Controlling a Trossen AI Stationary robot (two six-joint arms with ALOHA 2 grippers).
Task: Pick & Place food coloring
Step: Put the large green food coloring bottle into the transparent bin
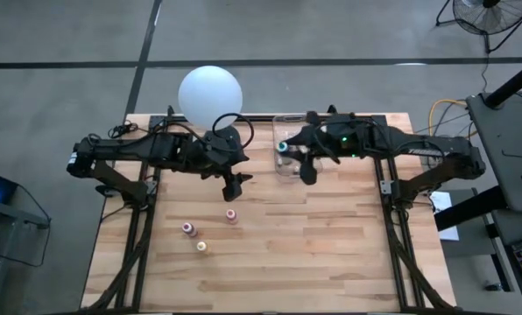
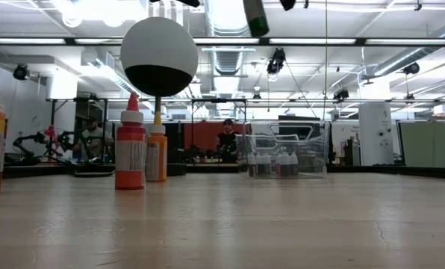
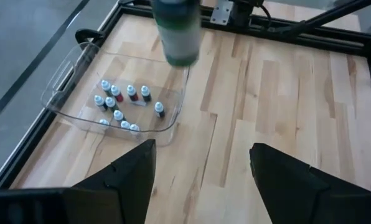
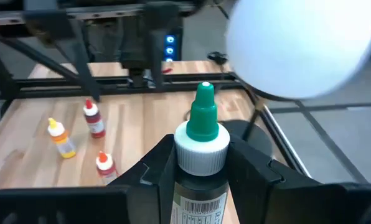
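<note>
Overhead, the right claw hangs above the clear bin, clenched on a green-capped food coloring bottle. Three more bottles stand on the table, near left. The left claw is released.

The wooden plank table stands on a grey concrete floor crossed by dark lines. A white globe lamp sits at the table's 11 o'clock edge. A fan stands at 2 o'clock, a dark desk at 3 o'clock. In the low view, exposed ducts and strip lights run across the ceiling; a person stands far behind, another person sits at 9 o'clock.
</note>
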